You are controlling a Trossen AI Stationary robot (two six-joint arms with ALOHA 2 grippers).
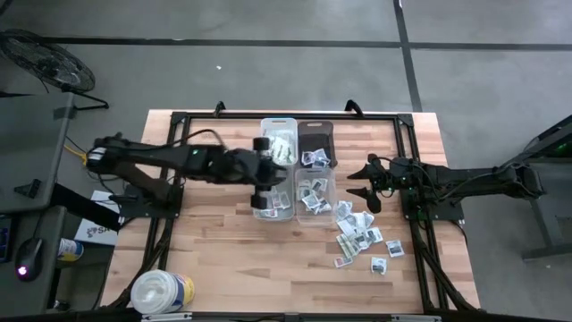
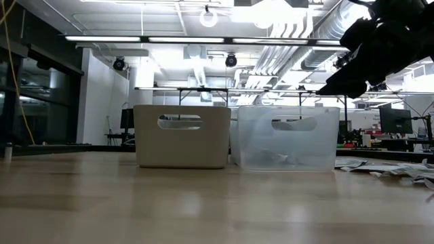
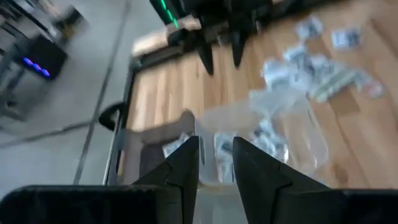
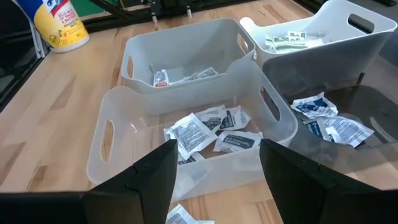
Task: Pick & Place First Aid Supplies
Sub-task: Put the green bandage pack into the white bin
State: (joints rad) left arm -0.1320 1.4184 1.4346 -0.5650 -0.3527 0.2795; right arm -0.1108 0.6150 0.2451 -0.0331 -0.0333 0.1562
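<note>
The first aid supplies are small white printed packets. Some lie loose on the table near the right edge, and others sit inside the bins. My left gripper hovers high over the left pair of bins, open, with nothing between its fingers. My right gripper waits to the right of the bins, open and holding nothing. It points at the near right clear bin and shows dark at the upper right of the low view.
Four bins stand together mid-table: a white one far left, a dark one far right, a translucent one near left and a clear one near right. A big white tub stands at the near left corner.
</note>
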